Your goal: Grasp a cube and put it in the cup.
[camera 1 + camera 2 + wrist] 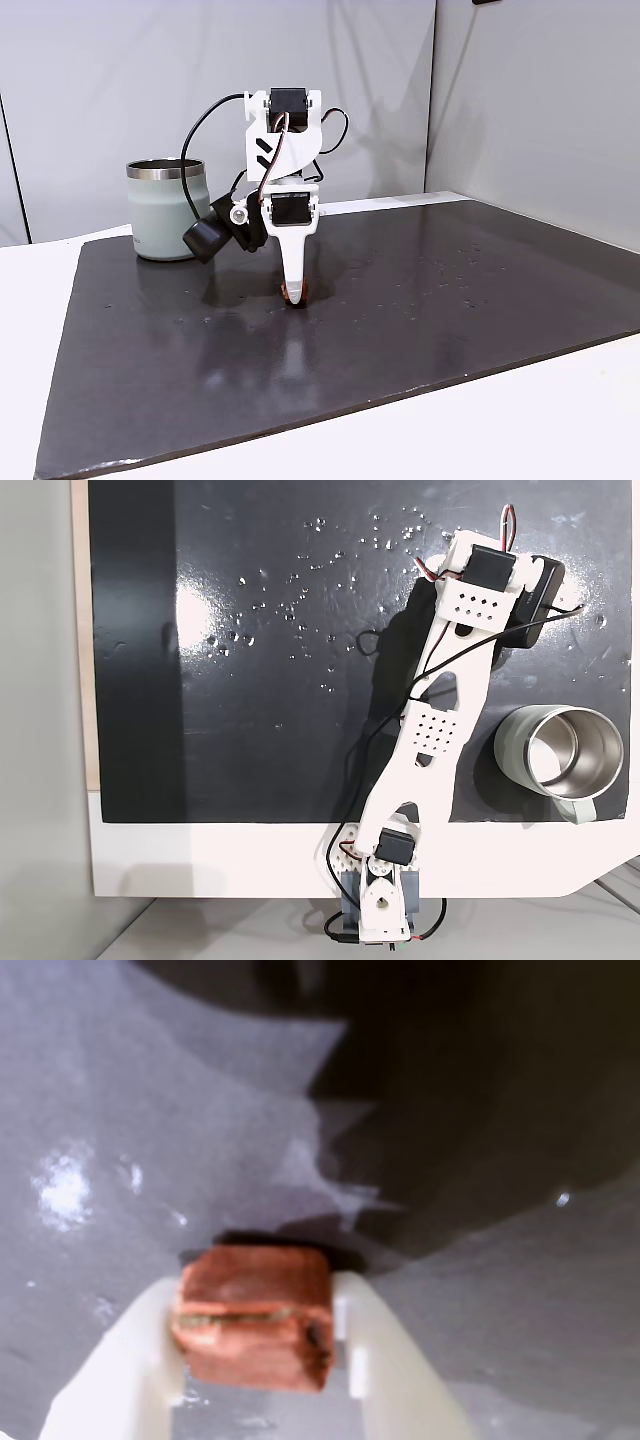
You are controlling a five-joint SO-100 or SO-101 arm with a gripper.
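Note:
The orange-red cube (255, 1325) sits between my gripper's (258, 1290) two white fingers, which press on its left and right sides. In a fixed view the gripper (294, 296) points straight down at the dark mat, with the cube (289, 290) showing as a small orange spot at its tip, at or just above the mat. The pale grey-green cup (165, 215) stands upright at the mat's back left in that view, well apart from the gripper. In the top-down fixed view the cup (512, 748) stands just right of the arm, and the arm's wrist hides the cube.
A dark glossy mat (400, 310) covers the white table (560, 410). Small water drops (300, 590) speckle the mat. Black cables (200, 150) loop off the arm toward the cup's side. The arm's base (375, 900) sits at the table's near edge.

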